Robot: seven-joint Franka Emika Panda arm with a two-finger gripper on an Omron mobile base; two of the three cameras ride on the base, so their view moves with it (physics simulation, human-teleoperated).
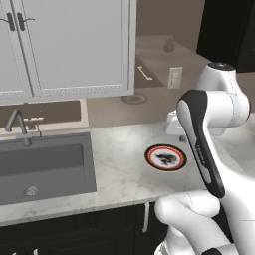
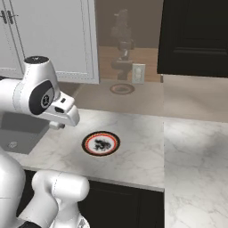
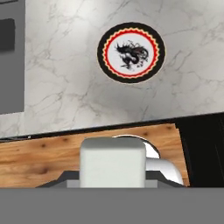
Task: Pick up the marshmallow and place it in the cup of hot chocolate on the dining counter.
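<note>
You've got the marble worktop (image 1: 124, 174) running across the scene, black base under it, white cabinets (image 1: 74, 45) above on the left. Grey sink (image 1: 45, 167) sits in the worktop's left part, tap (image 1: 19, 124) at its far edge. The arm (image 1: 209, 149) folds up on the right in the left base view, on the left in the right base view, wrist at the worktop's near edge, in front of the plate. Round red-rimmed plate (image 1: 166, 158) lies flat right of the sink, mid worktop; nothing visibly on it but its dark dragon print (image 3: 129, 53). Wall socket (image 2: 138, 73) is far behind. Hand (image 2: 67, 116) points down above the worktop's near edge; can't tell how wide its fingers are. Can't make out marshmallow or cup anywhere.
</note>
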